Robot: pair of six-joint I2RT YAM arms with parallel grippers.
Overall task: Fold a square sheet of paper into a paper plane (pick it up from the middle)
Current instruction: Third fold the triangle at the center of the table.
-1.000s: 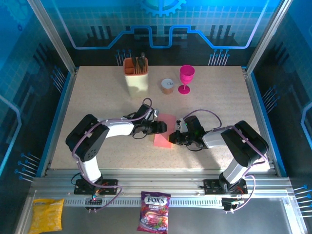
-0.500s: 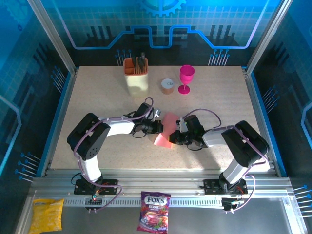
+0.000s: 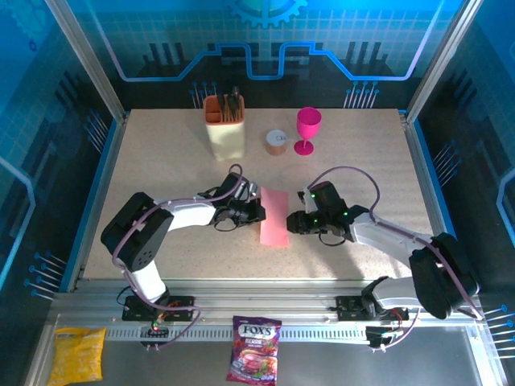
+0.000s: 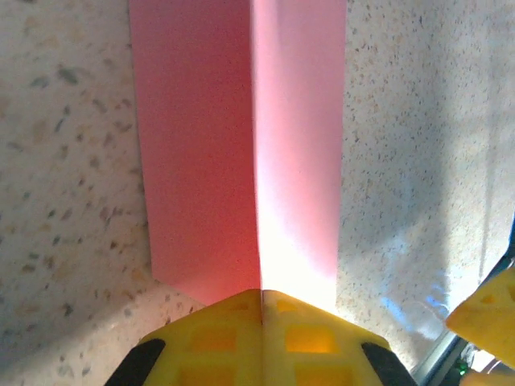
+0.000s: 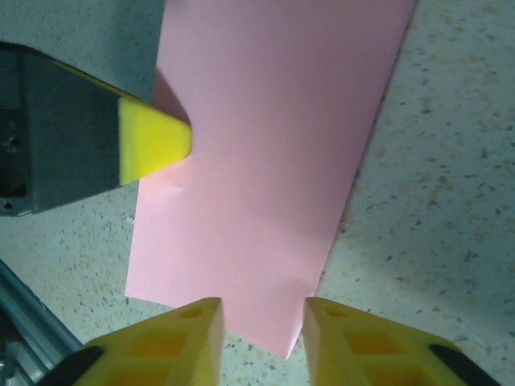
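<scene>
The sheet of paper [image 3: 274, 217] sits mid-table between my two arms. It is plain salmon-pink with no print or marking, and from above it reads as a narrow upright strip. On the left wrist camera I see one straight crease down its middle [image 4: 241, 161], one half in shade and the other brightly lit. That crease runs right into the seam of the left gripper [image 4: 261, 293], which is clamped tight on the paper's near edge. On the right wrist camera the paper [image 5: 265, 145] looks flat and smooth. The right gripper [image 5: 263, 310] has its yellow fingers parted, with the paper's near corner in the gap between them and nothing pinched. The only writing I can read is "FOX'S" on the purple candy bag [image 3: 255, 347] on the metal ledge in front of the table [image 3: 161, 161]. A yellow bag [image 3: 77, 354] lies to its left, its print too small to read.
</scene>
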